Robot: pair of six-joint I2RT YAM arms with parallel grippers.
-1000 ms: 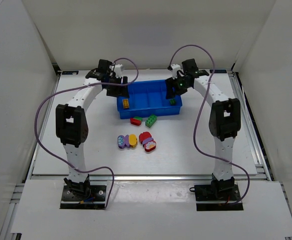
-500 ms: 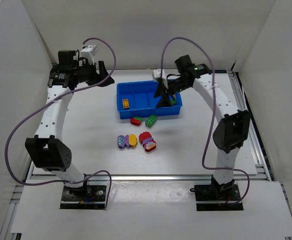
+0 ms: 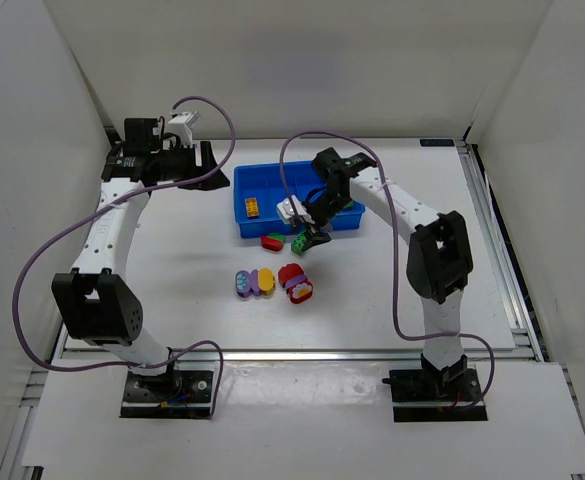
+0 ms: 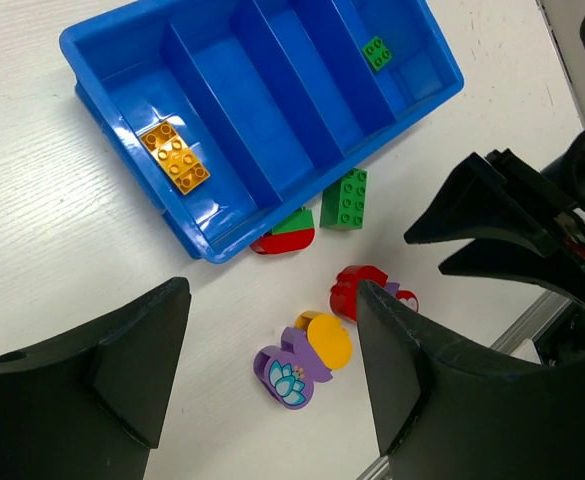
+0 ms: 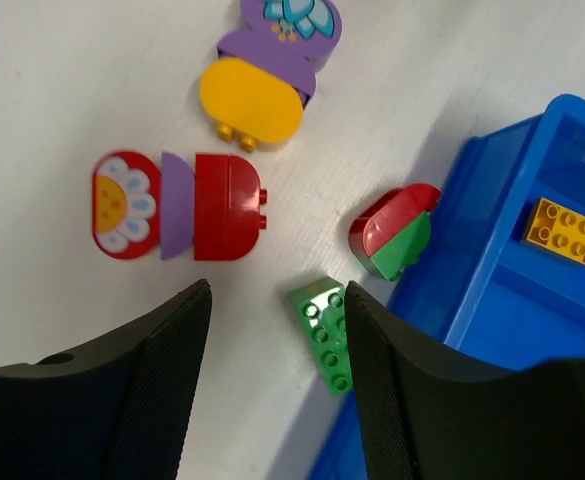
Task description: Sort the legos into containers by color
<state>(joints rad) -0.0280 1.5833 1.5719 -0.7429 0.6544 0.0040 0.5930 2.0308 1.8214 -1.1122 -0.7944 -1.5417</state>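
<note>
The left gripper [image 4: 272,385] hangs above the table with its fingers well apart and nothing between them; the right gripper [image 5: 277,395] hovers over the green lego [image 5: 324,338] lying just beside the blue tray [image 5: 492,290], fingers parted, gripping nothing; an orange lego [image 4: 175,155] lies in one end compartment, a small green lego [image 4: 376,52] in the opposite end; the red-and-green lego [image 4: 284,230] sits against the tray's wall

One blue tray [image 4: 272,70] holds two bricks: one orange [image 4: 174,155], one small green [image 4: 376,52]. Four more lie on the bench [image 4: 52,280]: one long green [image 4: 345,198], one red-and-green [image 4: 285,232], one purple-and-yellow [image 4: 307,358], one red-and-purple [image 5: 177,205].
</note>
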